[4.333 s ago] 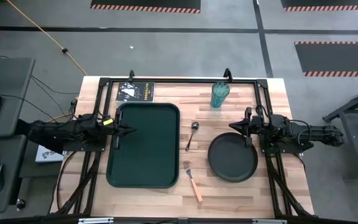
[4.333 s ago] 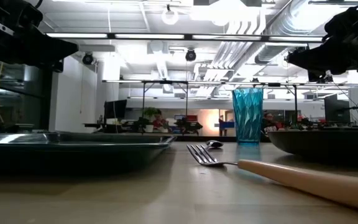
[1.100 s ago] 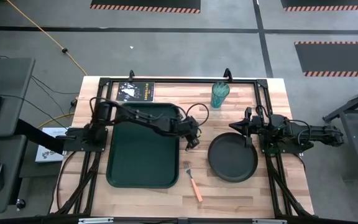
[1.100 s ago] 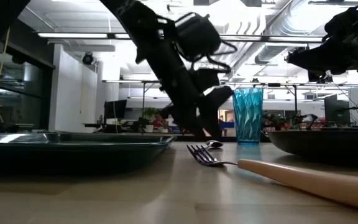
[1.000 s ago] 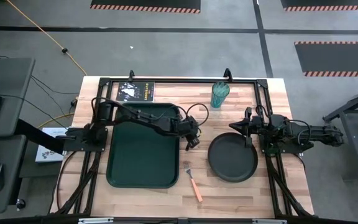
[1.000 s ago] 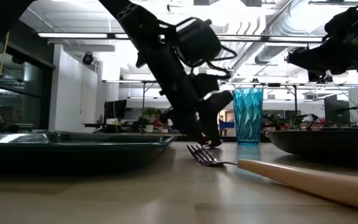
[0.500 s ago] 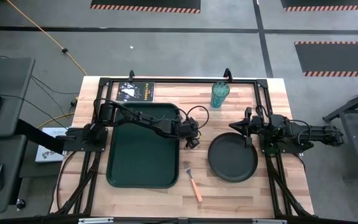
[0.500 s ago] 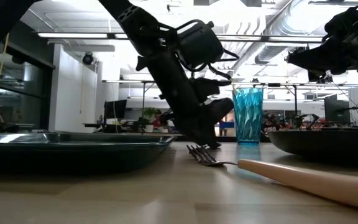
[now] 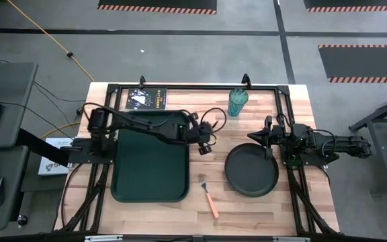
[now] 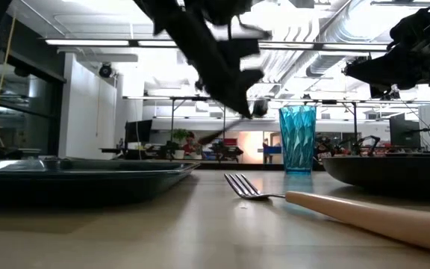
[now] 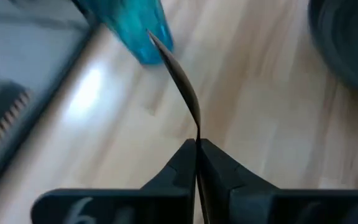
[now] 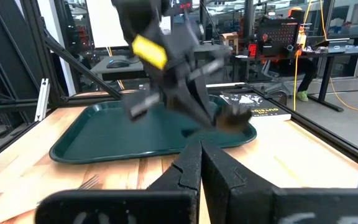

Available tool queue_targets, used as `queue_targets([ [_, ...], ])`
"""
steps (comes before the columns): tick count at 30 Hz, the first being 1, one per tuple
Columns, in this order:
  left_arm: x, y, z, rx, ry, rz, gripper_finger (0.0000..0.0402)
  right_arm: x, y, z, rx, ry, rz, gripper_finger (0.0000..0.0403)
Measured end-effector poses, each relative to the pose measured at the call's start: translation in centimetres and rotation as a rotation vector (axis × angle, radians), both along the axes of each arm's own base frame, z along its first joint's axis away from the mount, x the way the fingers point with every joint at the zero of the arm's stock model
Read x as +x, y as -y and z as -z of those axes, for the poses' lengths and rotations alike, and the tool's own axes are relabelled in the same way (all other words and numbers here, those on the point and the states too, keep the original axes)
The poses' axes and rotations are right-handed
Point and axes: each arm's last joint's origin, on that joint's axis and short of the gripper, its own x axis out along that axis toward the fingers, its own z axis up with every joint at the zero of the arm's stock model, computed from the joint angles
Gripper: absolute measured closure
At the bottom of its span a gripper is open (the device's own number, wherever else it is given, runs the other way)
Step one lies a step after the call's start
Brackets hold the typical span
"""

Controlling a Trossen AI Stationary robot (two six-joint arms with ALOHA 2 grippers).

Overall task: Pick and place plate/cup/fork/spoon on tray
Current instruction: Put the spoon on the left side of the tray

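Note:
My left gripper [image 9: 203,146] reaches across the dark green tray [image 9: 146,161] and is shut on the slim dark spoon [image 10: 230,127], which hangs in the air above the table; the spoon also shows in the left wrist view [image 11: 180,81]. The teal cup [image 9: 238,102] stands on its base at the far edge. The black plate [image 9: 250,169] lies flat on the table at the right. The tan-handled fork [image 9: 209,195] lies flat on the table near the front. My right gripper [image 9: 269,138] is shut and empty, above the plate's far rim. My left gripper pinches the spoon's thin handle [image 11: 197,132] between its two shut fingers. The rest of the spoon sticks out forward past the fingertips. The spoon is lifted clear of the table and slants, one end [image 10: 258,108] higher than the other [image 10: 204,140].
A black booklet [image 9: 146,99] lies at the far left, behind the tray. A dark metal frame [image 9: 193,87] runs along the table's far edge and down both sides. Bare wood shows between the tray and the plate.
My left gripper, shut on the spoon, has gone up and a little toward the far left. The spoon has been lifted clear of the table. The tray has slid a little toward the table's left edge.

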Motion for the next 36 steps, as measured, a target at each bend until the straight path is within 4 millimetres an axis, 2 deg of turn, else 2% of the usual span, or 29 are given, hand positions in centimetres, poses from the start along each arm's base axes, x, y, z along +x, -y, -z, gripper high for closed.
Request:
queue_targets([
  [3, -1.4, 0.7, -1.2, 0.088, 0.009, 0.015, 0.0399, 0.0, 0.0, 0.0, 0.0, 0.001, 0.0, 0.0402],
  [7, -4.7, 1.6, -0.6, 0.199, -0.016, 0.041, 0.04, 0.0, 0.0, 0.0, 0.0, -0.001, -0.001, 0.0402],
  [14, -12.9, 2.1, 2.7, 0.459, -0.297, 0.192, 0.04, 0.1, 0.0, 0.1, 0.001, -0.015, 0.002, 0.0402],
  [17, -16.1, 1.4, 4.1, 0.515, -0.423, 0.204, 0.0401, 0.1, 0.0, 0.1, 0.001, -0.016, 0.002, 0.0402],
  [20, -18.4, 0.4, 5.7, 0.535, -0.503, 0.204, 0.0401, 0.1, 0.0, 0.2, 0.001, -0.02, 0.002, 0.0402],
  [25, -20.3, -0.6, 8.0, 0.562, -0.613, 0.203, 0.0401, 0.1, 0.0, 0.2, 0.001, -0.02, 0.002, 0.0402],
  [36, -20.5, -1.8, 10.0, 0.566, -0.765, 0.219, 0.04, 0.1, 0.0, 0.2, 0.001, -0.02, 0.003, 0.0402],
])
